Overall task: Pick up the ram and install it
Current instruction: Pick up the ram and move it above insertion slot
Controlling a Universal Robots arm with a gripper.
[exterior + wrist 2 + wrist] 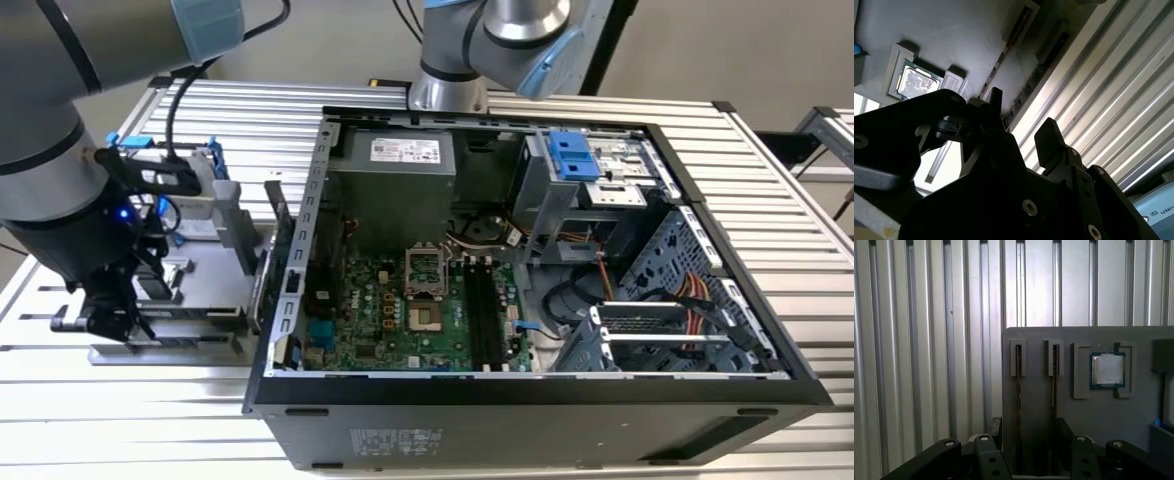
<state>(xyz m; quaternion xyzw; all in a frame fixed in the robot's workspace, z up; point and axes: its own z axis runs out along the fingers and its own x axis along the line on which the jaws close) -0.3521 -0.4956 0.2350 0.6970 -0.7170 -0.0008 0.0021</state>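
First wrist view: the tool [1029, 424] is held open, empty. The ram [1018, 390] is slotted in a gray holder [1094, 422].

ram sticks [1018, 385]: 2 | CPU chip [1107, 369]: 1 | grey tray [1039, 336]: 1 | computer case [534, 425]: 1

Black pincer [1029, 429]. Around it, desk [914, 340] silver, striped with parallel ribs. Ahead of pincer, tray [1079, 335] plain grey; beyond, square chip [1107, 369] silver, green-edged. Well off, motherboard [387, 320] green, case [534, 425] black.
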